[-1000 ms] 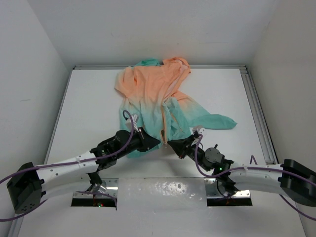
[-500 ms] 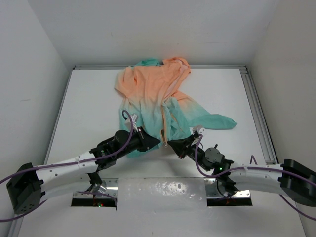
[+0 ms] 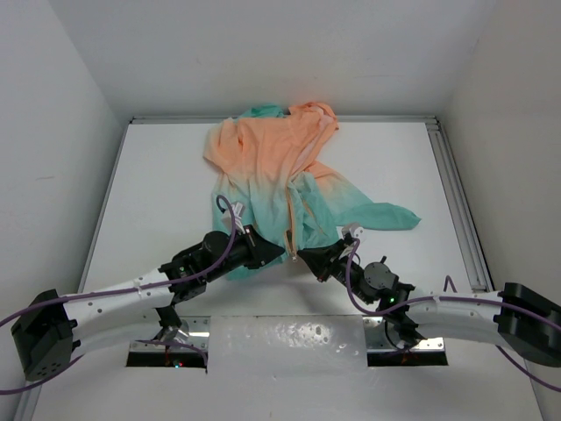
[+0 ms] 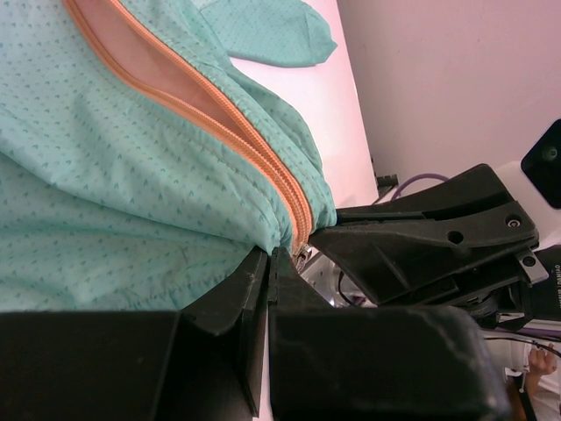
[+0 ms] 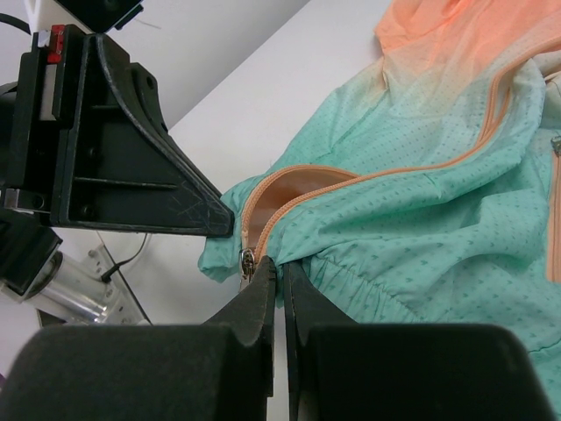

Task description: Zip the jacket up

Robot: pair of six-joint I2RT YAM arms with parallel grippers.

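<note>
Left arm: lies low across the lower left of the top view, with the forearm stretched up and to the right and the wrist near frame centre. My left gripper [image 3: 279, 253] points right. Its fingers are pressed together on the teal hem of the jacket [image 3: 272, 167], at the foot of the orange zipper [image 4: 235, 130].

Right arm: the mirror of it, coming from the lower right and reaching up and left, low over the table [image 3: 158, 193]. My right gripper [image 5: 279, 267] points left, tip near the other gripper's tip. Its fingers are closed on the hem at the other side of the front opening. The metal zipper slider [image 5: 248, 260] hangs just beside the left-hand finger; I cannot tell whether it touches.

Jacket: rumpled, lying at mid-table and running to the back edge. Its long axis goes top to bottom of the top view, peach end toward the top, teal hem toward the bottom at my grippers. One teal sleeve [image 3: 390, 215] trails out to the right. Above the hem the zipper's two sides part, with peach fabric showing between them.
</note>
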